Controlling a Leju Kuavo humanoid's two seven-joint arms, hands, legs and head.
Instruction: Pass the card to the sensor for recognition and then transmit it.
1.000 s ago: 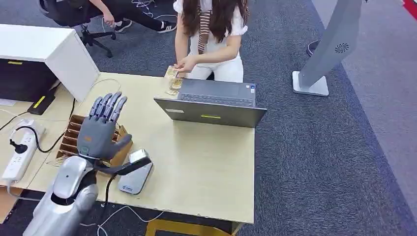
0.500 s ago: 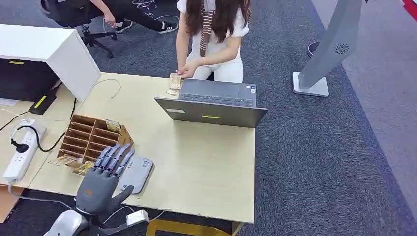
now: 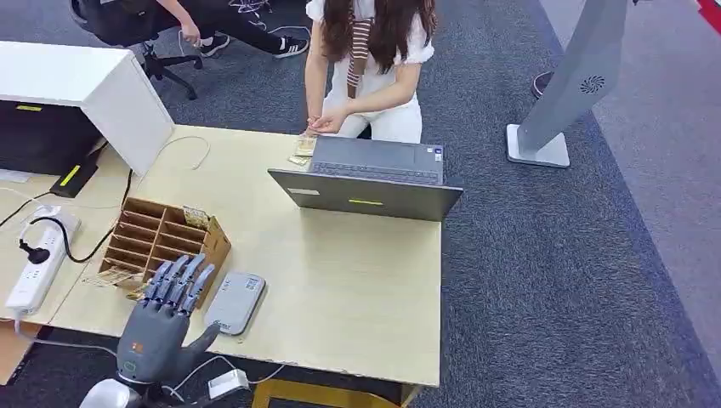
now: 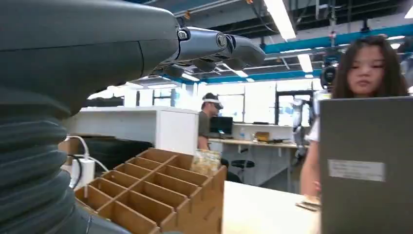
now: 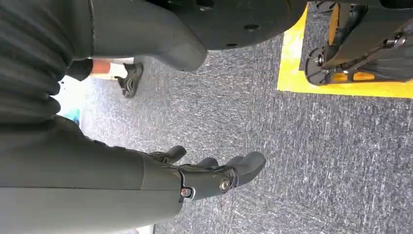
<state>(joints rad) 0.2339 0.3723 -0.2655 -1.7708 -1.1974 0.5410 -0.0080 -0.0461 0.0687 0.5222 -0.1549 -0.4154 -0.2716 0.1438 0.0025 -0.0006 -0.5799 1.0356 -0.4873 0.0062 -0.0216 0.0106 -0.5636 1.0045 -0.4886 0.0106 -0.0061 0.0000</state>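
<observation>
— Hands first: what are they doing?
— Left hand [image 3: 166, 327] hovers near the table's front edge with fingers spread, holding nothing; right hand [image 5: 214, 178] hangs over carpet, fingers loosely apart, also empty.
— And the cards?
— In the wooden organizer [image 3: 157, 238] — one stands near its far corner [image 3: 195, 216]. Reach forward, pinch it, then lay it flat on the grey sensor [image 3: 235, 303] beside the organizer.

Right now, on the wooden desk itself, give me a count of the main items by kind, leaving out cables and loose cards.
Laptop: 1
Wooden divider box: 1
Grey card sensor: 1
White power strip: 1
Total: 4
</observation>
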